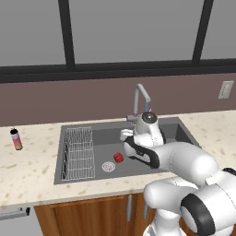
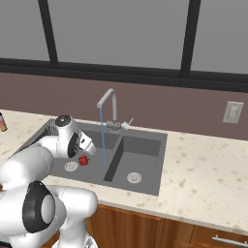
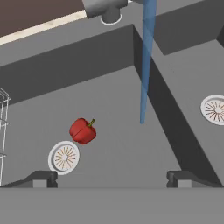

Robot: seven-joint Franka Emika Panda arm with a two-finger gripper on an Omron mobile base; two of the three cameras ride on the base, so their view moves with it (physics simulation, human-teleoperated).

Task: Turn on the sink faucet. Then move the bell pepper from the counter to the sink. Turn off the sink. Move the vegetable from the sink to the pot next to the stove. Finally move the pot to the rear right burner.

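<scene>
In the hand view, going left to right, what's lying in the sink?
Wire rack → left drain → bell pepper → water stream → right drain.

I see the red bell pepper [image 3: 82, 130] lying on the floor of the sink [image 3: 131, 144], just beside a round silver drain [image 3: 64, 157]. The sink faucet [image 2: 108, 107] runs a thin blue stream [image 3: 146, 61] into the basin near the divider.
</scene>
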